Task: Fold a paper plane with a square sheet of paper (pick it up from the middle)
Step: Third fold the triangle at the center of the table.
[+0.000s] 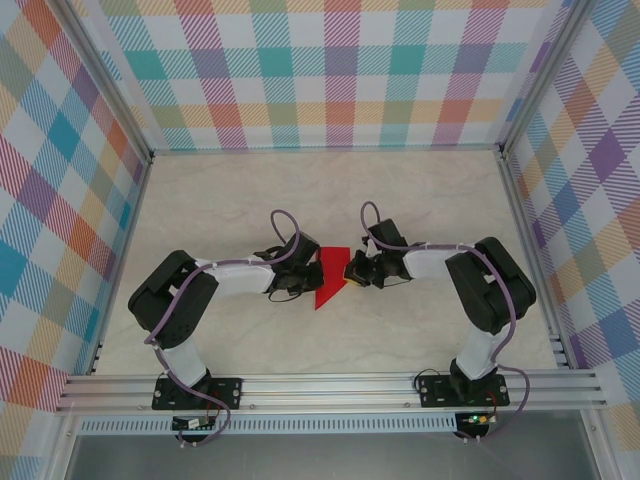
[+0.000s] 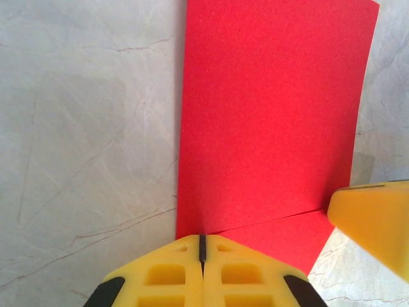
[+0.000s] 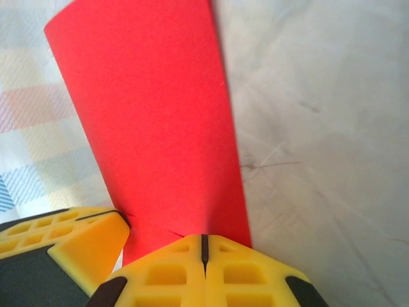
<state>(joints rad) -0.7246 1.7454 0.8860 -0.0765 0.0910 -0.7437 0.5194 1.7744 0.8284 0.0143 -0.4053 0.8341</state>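
The red square sheet of paper [image 1: 330, 276] hangs between my two grippers above the middle of the table, folded, with a pointed lower corner. In the left wrist view the sheet [image 2: 268, 115] rises from my left gripper [image 2: 202, 238], whose jaws are pressed together on its near edge; a second layer overlaps low down. The right wrist view has the sheet [image 3: 153, 115] standing up from my right gripper [image 3: 204, 238], also shut on its edge. From above, the left gripper [image 1: 303, 281] and right gripper [image 1: 350, 272] face each other, nearly touching.
The pale marbled table [image 1: 220, 200] lies under the paper. Checked walls [image 1: 330, 70] close in the back and both sides. An aluminium rail [image 1: 330, 388] runs along the near edge by the arm bases.
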